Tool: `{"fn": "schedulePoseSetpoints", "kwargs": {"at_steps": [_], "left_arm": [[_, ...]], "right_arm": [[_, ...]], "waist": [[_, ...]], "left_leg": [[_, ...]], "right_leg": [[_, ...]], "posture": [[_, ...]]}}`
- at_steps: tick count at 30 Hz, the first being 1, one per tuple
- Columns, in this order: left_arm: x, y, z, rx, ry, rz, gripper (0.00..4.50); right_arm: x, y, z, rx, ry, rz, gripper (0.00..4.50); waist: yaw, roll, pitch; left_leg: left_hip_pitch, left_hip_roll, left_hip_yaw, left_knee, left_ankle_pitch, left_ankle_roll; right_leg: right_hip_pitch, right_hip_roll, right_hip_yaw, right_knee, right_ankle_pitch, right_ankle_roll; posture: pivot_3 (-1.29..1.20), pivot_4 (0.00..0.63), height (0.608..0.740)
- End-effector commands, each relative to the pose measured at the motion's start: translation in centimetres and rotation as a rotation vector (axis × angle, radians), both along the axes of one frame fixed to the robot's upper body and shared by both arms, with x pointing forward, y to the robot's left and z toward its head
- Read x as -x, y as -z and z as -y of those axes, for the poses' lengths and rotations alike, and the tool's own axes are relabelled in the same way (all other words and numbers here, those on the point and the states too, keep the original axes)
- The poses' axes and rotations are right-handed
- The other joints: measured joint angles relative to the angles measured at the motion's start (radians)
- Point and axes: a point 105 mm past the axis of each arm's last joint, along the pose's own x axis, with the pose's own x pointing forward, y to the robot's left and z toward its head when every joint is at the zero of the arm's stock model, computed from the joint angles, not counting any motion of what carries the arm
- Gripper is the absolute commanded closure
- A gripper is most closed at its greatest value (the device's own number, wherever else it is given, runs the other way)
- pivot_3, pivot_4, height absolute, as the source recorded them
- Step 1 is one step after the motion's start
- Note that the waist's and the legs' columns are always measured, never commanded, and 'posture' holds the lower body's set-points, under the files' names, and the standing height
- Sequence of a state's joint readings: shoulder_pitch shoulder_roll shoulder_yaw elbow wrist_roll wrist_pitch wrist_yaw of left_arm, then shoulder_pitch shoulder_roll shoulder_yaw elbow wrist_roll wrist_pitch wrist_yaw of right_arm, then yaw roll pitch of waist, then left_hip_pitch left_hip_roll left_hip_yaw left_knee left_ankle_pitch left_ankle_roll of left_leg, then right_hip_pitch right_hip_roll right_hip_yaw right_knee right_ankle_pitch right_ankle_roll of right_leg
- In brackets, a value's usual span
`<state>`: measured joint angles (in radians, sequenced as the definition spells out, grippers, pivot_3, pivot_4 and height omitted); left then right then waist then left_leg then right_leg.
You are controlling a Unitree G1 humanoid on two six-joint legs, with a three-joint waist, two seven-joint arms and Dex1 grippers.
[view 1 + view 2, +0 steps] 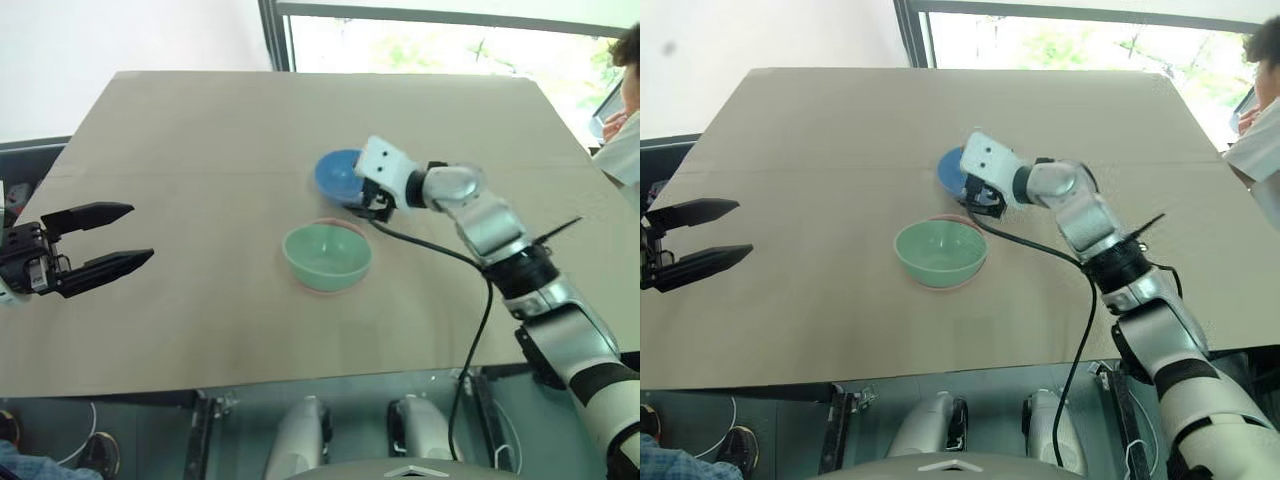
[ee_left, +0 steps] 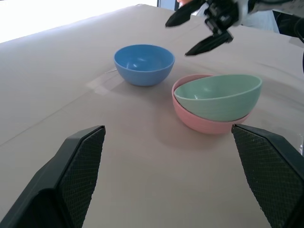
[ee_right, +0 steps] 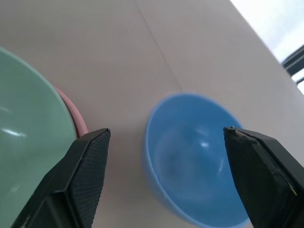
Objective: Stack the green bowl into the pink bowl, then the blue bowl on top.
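- The right hand (image 1: 372, 205) was spread wide and empty, right over the blue bowl (image 2: 144, 64).
- The green bowl (image 1: 327, 256) sat tilted in the pink bowl (image 2: 204, 121), just beside that hand.
- The blue bowl looked light, stiff and slippery; pinching its rim seemed best.
- The left hand (image 1: 110, 240) hung spread and empty, well apart.

place: lab or test room — plain tan table (image 1: 200, 150); big window (image 1: 450, 45); seated person (image 1: 625, 120) watching
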<state>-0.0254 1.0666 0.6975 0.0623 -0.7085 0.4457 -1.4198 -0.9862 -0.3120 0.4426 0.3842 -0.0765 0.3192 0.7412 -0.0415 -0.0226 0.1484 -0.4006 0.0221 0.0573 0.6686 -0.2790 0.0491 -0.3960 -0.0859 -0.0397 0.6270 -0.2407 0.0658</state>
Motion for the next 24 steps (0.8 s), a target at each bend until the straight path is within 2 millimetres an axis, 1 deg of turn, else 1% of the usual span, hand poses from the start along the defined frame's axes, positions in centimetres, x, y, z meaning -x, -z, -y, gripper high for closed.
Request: {"fn": "schedulePoseSetpoints", "kwargs": {"at_steps": [1, 7, 11, 14, 16, 17, 19, 20, 21, 22, 24], "left_arm": [[0.0, -0.9, -0.2, -0.017, -0.025, 0.057, 0.00], [-0.2, -1.0, -0.6, -0.032, -0.074, 0.094, 0.00], [-0.3, -1.0, -0.7, -0.042, -0.087, 0.103, 0.00], [-0.3, -1.1, -0.8, -0.046, -0.092, 0.109, 0.00], [-0.4, -1.1, -0.8, -0.051, -0.093, 0.112, 0.00], [-0.4, -1.1, -0.8, -0.052, -0.093, 0.113, 0.00], [-0.5, -1.1, -0.7, -0.051, -0.092, 0.116, 0.00], [-0.5, -1.1, -0.7, -0.052, -0.090, 0.116, 0.00], [-0.5, -1.1, -0.7, -0.052, -0.087, 0.118, 0.00], [-0.5, -1.1, -0.7, -0.049, -0.086, 0.120, 0.00], [-0.5, -1.1, -0.6, -0.045, -0.084, 0.123, 0.00]], "right_arm": [[-1.3, -0.9, -1.0, 0.035, -0.012, 0.100, 0.51], [-1.9, 0.2, -1.7, 0.063, -0.029, 0.107, 0.51], [-2.3, 1.4, -1.7, 0.112, -0.026, 0.114, 0.51], [-2.4, 1.9, -1.8, 0.118, -0.026, 0.107, 1.29], [-2.4, 2.0, -1.8, 0.121, -0.026, 0.109, 2.07], [-2.4, 2.0, -1.8, 0.121, -0.025, 0.112, 2.63], [-2.5, 2.0, -1.8, 0.119, -0.025, 0.113, 3.48], [-2.4, 2.0, -1.9, 0.119, -0.026, 0.114, 4.01], [-2.4, 2.1, -1.9, 0.120, -0.027, 0.115, 4.37], [-2.4, 2.0, -1.9, 0.118, -0.028, 0.117, 4.46], [-2.4, 1.8, -1.9, 0.117, -0.030, 0.121, 4.46]], "waist": [[-0.002, 0.000, 0.000], [-0.003, 0.002, 0.001], [-0.003, 0.003, 0.002], [-0.003, 0.003, 0.002], [-0.004, 0.003, 0.002], [-0.004, 0.003, 0.002], [-0.004, 0.003, 0.002], [-0.003, 0.003, 0.002], [-0.003, 0.003, 0.002], [-0.004, 0.003, 0.002], [-0.004, 0.003, 0.002]], "left_leg": [[0.000, 0.000, 0.000, 0.000, 0.000, 0.000], [0.000, 0.001, 0.000, -0.002, 0.000, 0.000], [0.000, 0.001, 0.000, -0.002, 0.000, 0.000], [0.000, 0.001, 0.000, -0.001, 0.000, -0.001], [0.000, 0.001, 0.000, -0.002, 0.001, -0.001], [0.000, 0.001, 0.000, -0.002, 0.001, -0.001], [0.000, 0.001, 0.000, -0.002, 0.001, -0.001], [0.000, 0.001, 0.000, -0.002, 0.001, -0.001], [0.000, 0.001, 0.000, -0.002, 0.001, -0.001], [0.000, 0.001, 0.000, -0.002, 0.001, -0.001], [0.000, 0.001, 0.000, -0.002, 0.001, -0.001]], "right_leg": [[0.000, 0.000, 0.000, 0.000, 0.000, 0.000], [0.000, 0.000, 0.000, 0.000, 0.000, 0.000], [0.000, 0.000, 0.000, 0.000, 0.000, 0.000], [0.000, 0.000, 0.000, 0.000, 0.000, 0.000], [0.000, 0.000, 0.000, 0.000, 0.000, 0.000], [0.000, 0.000, 0.000, 0.000, 0.000, 0.000], [0.000, 0.000, 0.000, 0.001, 0.000, 0.000], [0.000, 0.000, 0.000, 0.000, 0.000, 0.000], [0.000, 0.000, 0.000, 0.001, 0.000, 0.000], [0.000, 0.000, 0.000, 0.001, 0.000, 0.000], [0.000, 0.000, 0.000, 0.001, 0.000, 0.000]], "posture": [[0.00, 0.150, 0.740], [0.00, 0.150, 0.740], [0.00, 0.150, 0.740], [0.00, 0.150, 0.740], [0.00, 0.150, 0.740], [0.00, 0.150, 0.740], [0.00, 0.150, 0.740], [0.00, 0.150, 0.740], [0.00, 0.150, 0.740], [0.00, 0.150, 0.740], [0.00, 0.150, 0.740]]}}
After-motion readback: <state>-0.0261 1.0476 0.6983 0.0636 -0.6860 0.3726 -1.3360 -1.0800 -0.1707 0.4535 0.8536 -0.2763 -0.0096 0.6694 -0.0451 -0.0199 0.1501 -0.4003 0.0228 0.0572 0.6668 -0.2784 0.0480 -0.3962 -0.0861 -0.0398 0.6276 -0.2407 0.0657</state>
